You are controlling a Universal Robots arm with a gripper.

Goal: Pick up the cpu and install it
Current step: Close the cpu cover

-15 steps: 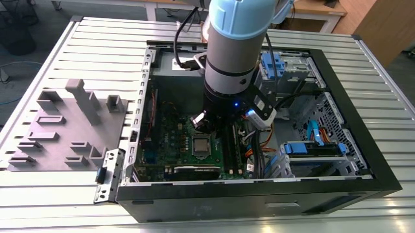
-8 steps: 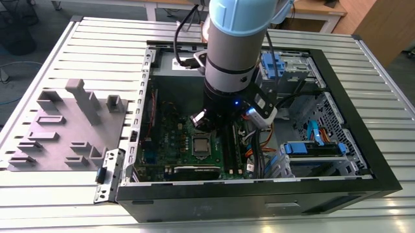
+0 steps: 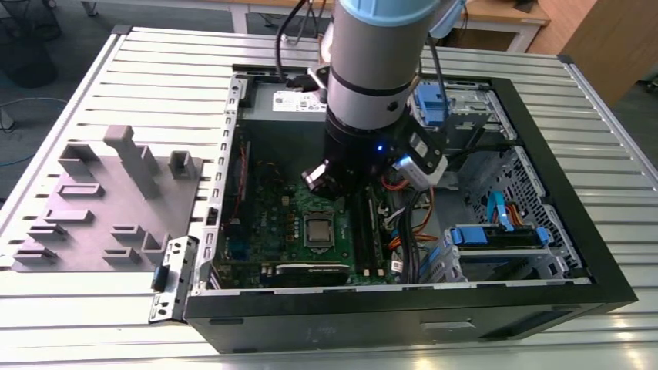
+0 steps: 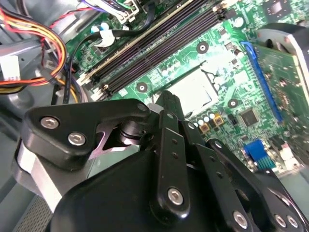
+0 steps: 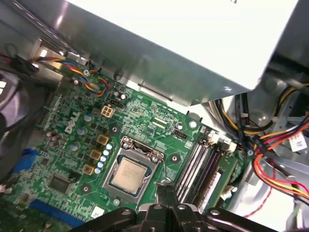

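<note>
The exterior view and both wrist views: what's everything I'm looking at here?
computer case: one, black, open, on the slatted table.
slatted table: one, silvery.
motherboard: one, green, inside the case.
cpu: one, pale silvery, seated in the socket frame.
socket frame: one, shiny metal, mid-board.
memory slots: several, dark, beside the socket.
moulded tray: one, grey, at the exterior view's left.
cables: a bundle, red, yellow, black.
robot arm: one, grey, above the board.

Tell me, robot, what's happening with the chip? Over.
Gripper above motherboard, fingers unclear. Cpu seated in socket frame. Nothing on top of it.
</note>
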